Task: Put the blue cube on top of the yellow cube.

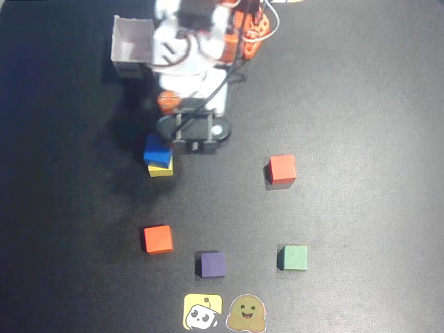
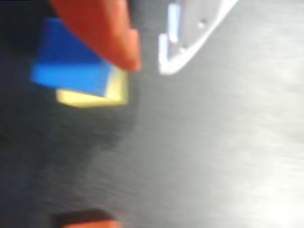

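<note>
blue cube [image 1: 157,150] is sitting skewed on the yellow cube [image 1: 161,168], gripper [image 2: 148,61] spread empty beside it, so I'd be backing off gently

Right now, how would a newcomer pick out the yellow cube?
In the overhead view, start at the robot arm's base at top centre. Just below-left of it is a two-cube stack; the yellow cube is the bottom one, mostly hidden under the blue cube. All other cubes sit alone.
</note>
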Available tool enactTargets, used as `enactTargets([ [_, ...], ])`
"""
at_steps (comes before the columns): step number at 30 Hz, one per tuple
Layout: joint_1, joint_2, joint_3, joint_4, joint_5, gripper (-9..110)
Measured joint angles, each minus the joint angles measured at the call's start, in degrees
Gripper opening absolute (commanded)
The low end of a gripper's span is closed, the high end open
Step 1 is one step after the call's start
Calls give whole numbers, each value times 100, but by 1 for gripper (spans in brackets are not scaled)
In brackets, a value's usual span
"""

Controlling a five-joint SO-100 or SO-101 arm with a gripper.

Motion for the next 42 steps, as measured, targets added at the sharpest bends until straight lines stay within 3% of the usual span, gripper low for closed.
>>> enactTargets([
  [12, -677, 1028, 923, -264, 272, 1],
  [23, -896, 3498, 2355, 176, 378, 1],
  [42, -1072, 3647, 2804, 123, 606, 0],
])
